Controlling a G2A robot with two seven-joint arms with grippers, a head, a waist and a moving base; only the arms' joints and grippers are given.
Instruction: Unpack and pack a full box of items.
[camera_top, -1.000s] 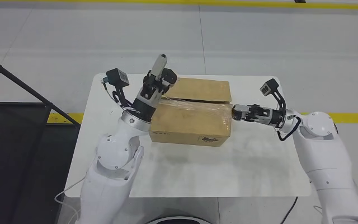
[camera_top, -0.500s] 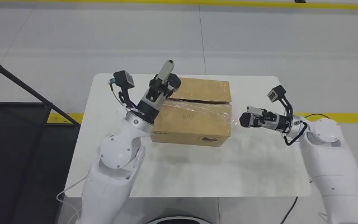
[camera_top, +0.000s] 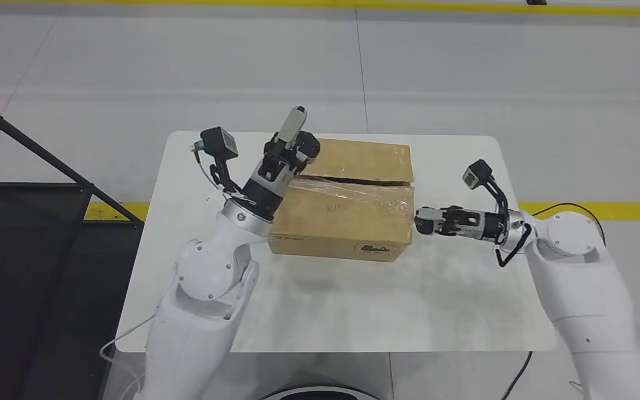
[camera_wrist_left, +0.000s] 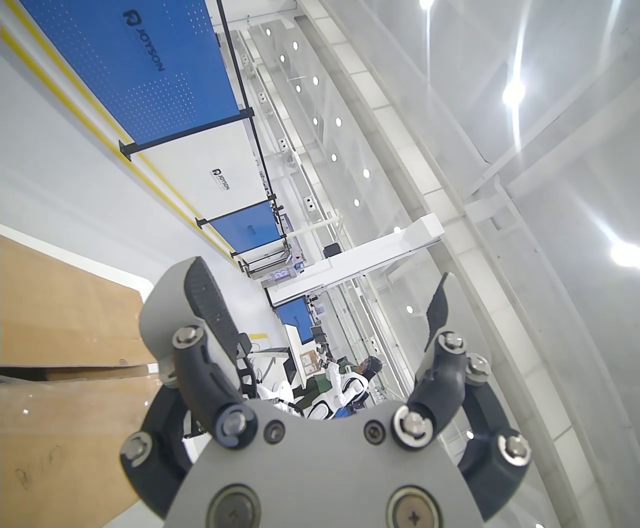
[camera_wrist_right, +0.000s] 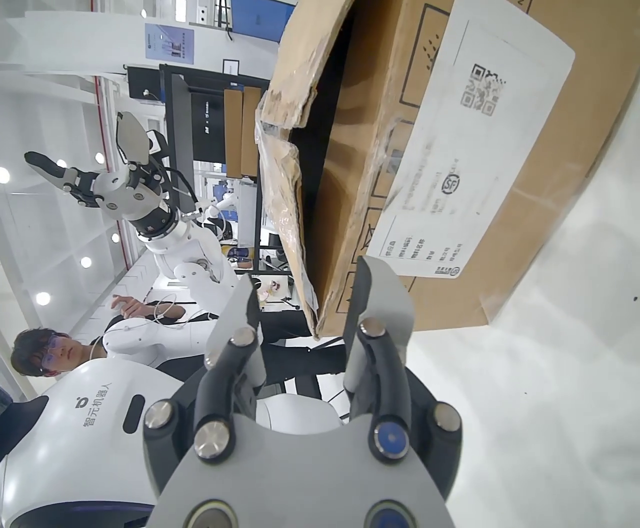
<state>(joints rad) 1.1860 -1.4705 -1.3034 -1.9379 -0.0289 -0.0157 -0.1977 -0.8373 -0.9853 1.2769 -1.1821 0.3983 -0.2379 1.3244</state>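
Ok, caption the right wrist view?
Right gripper, jaws open, at the labelled end of the cardboard box, taped flap gaping.

We are seeing a matt cardboard box (camera_top: 340, 215) crossed by glossy, crinkled clear tape (camera_top: 350, 183). We are noticing its smooth paper label (camera_wrist_right: 470, 150).

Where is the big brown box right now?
In the top view, the box sits on the white table toward its far edge, with the left tool above its left end and the right tool at its right end.
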